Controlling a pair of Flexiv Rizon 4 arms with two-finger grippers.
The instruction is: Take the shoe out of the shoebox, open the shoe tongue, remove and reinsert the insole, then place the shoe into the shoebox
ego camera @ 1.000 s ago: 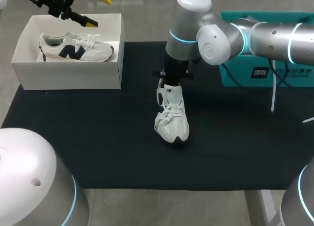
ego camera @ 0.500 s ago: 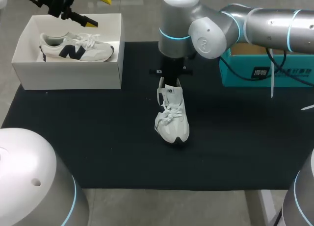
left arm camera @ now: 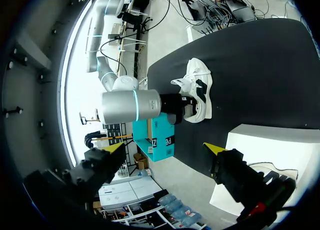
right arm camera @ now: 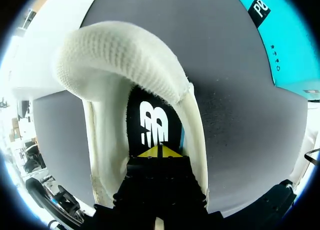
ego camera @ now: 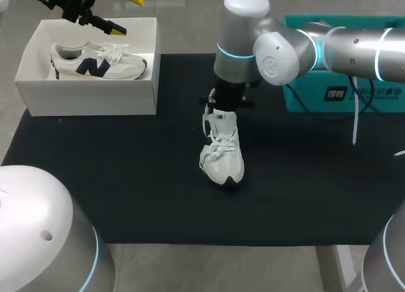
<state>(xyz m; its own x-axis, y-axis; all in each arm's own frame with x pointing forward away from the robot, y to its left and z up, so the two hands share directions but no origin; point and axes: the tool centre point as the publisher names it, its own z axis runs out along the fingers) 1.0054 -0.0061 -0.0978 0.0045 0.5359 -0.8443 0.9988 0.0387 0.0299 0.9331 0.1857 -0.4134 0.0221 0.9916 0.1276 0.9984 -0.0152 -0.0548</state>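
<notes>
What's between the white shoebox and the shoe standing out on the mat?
Nothing: in the head view the stretch from the shoebox to the shoe is bare black mat.

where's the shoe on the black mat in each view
Head view: the shoe is in the middle of the mat, at the end of the right arm.
Left wrist view: far ahead of the left gripper, beside the right arm.
Right wrist view: up close, around the right gripper.
Shared landmark: the teal box.
</notes>
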